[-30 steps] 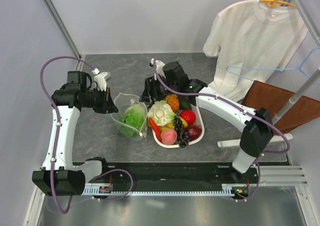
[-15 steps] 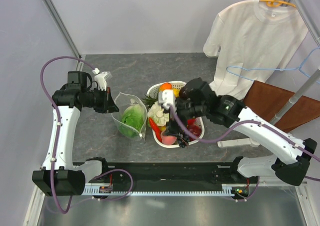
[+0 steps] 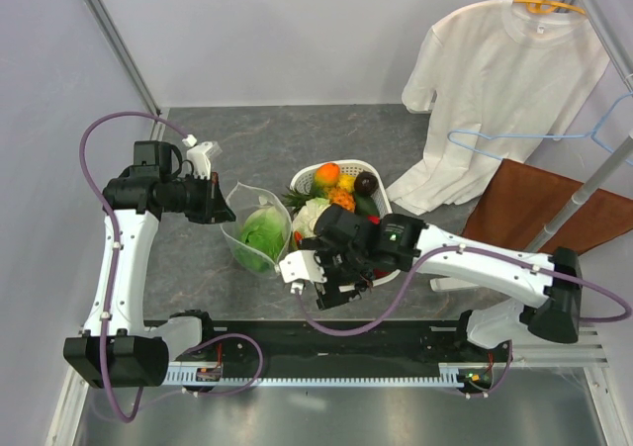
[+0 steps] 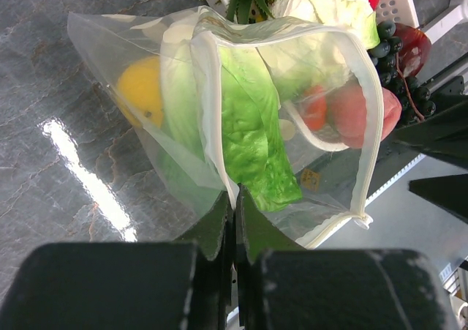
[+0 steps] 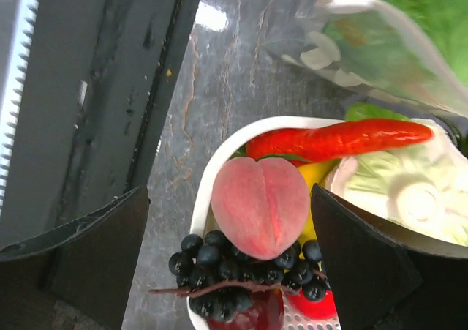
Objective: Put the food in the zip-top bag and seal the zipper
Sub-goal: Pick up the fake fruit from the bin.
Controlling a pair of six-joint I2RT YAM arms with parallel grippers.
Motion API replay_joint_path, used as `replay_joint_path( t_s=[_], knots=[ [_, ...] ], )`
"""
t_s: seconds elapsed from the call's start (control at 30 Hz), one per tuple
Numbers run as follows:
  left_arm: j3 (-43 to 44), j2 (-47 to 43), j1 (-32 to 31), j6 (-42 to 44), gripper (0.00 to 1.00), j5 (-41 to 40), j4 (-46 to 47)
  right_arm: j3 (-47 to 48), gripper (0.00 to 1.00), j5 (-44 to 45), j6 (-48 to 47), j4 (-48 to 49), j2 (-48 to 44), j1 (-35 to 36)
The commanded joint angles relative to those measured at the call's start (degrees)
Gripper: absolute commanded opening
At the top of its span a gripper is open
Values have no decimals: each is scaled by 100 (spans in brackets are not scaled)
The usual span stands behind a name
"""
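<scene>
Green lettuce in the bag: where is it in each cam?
Top external: lettuce left of centre, inside the zip-top bag, beside the basket.
Left wrist: centre of frame, just above the left pincer, which is shut on the bag's edge.
Right wrist: top-right corner, seen through the bag.
Shared landmark: the white basket's rim.

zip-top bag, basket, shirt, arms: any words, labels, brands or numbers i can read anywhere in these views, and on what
No text can be read in any view.
zip-top bag: clear plastic, no readable print; its zipper is a plain whitish strip.
white basket: plain, no label showing.
t-shirt: blank on the side shown.
small circuit boards on the front rail: any marking is too small to read.
</scene>
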Motion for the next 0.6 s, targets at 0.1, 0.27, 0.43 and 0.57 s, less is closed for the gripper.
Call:
replay_joint_path(
  t_s=[0.1, 0.27, 0.43, 0.57],
  knots=[
    [-107, -243, -26, -65, 2, 145, 196, -38, 98, 1083, -363, -21, 579, 245],
    [-151, -296, -18, -38, 2, 137, 196, -161, 98, 1313, -397, 24, 693, 254],
    [-151, -279, -26, -47, 2, 189, 205, -485, 98, 1585, -494, -65, 764, 253],
    [-178, -287, -26, -56, 2, 189, 240, -645, 93, 1524, -415, 41, 703, 245]
  ],
)
